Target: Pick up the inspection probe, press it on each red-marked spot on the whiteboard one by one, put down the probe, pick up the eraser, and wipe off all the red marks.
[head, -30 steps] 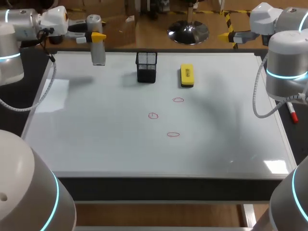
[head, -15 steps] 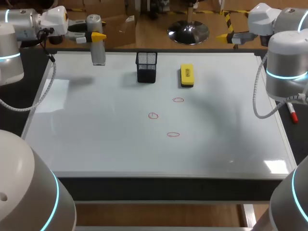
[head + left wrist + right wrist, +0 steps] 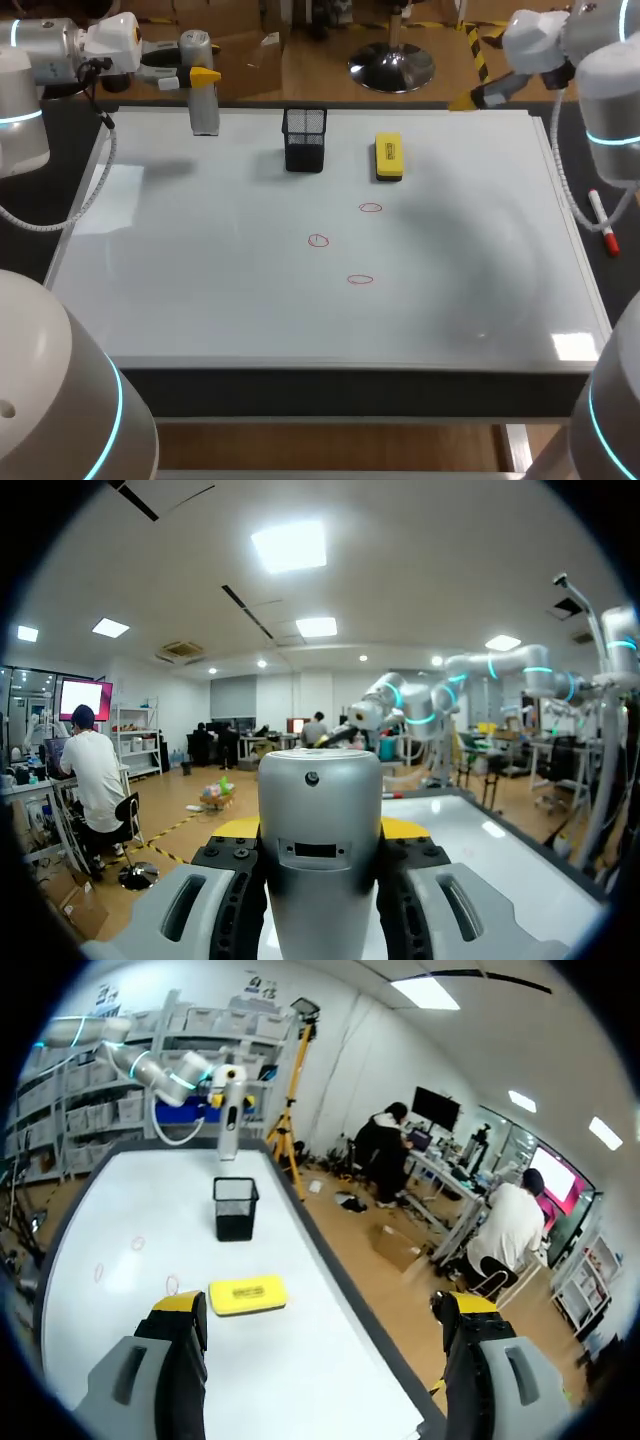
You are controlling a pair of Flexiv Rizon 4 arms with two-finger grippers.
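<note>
A smooth silver cylindrical inspection probe (image 3: 205, 112) is clamped upright in the left gripper (image 3: 201, 76) over the glossy whiteboard's (image 3: 200, 290) far left corner. The right gripper (image 3: 322, 1305) is spread wide apart. A yellow block eraser (image 3: 388, 157), label unreadable, lies beside a black mesh cup (image 3: 304, 140), behind three red rings (image 3: 318, 240).

High rear head camera; wrist cameras low, facing across shared whiteboard (image 3: 200, 290)

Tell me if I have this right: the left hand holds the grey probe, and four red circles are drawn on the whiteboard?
Not quite. The head view shows three red circles on the whiteboard, not four. The left hand does hold the grey probe.
</note>
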